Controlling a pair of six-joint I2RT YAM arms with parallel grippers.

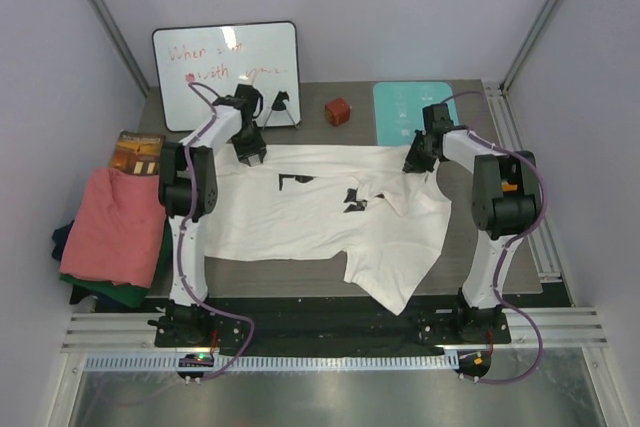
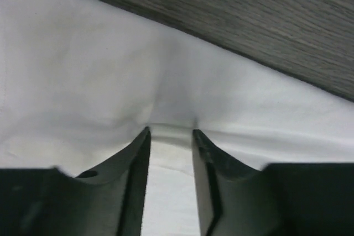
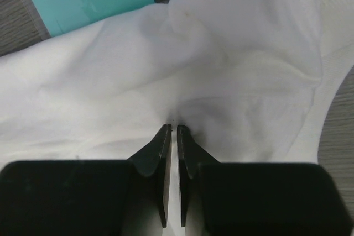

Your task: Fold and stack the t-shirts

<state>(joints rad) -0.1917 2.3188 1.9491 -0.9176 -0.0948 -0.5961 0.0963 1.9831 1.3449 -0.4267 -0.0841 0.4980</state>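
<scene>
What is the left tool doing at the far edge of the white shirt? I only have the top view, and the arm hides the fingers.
Observer: In the left wrist view the left tool is open, with its fingers apart. A small ridge of the white shirt sits between the tips.
Operator: And the right tool?
Observer: The right tool has its fingers almost together, with only a thin slit between them. The shirt puckers at the tips, but I cannot tell whether it is gripped.

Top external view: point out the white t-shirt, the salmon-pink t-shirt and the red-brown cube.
white t-shirt (image 1: 300, 222): top external view, middle of its body.
salmon-pink t-shirt (image 1: 115, 227): top external view, centre of its upper layer.
red-brown cube (image 1: 338, 111): top external view, its top face.
</scene>
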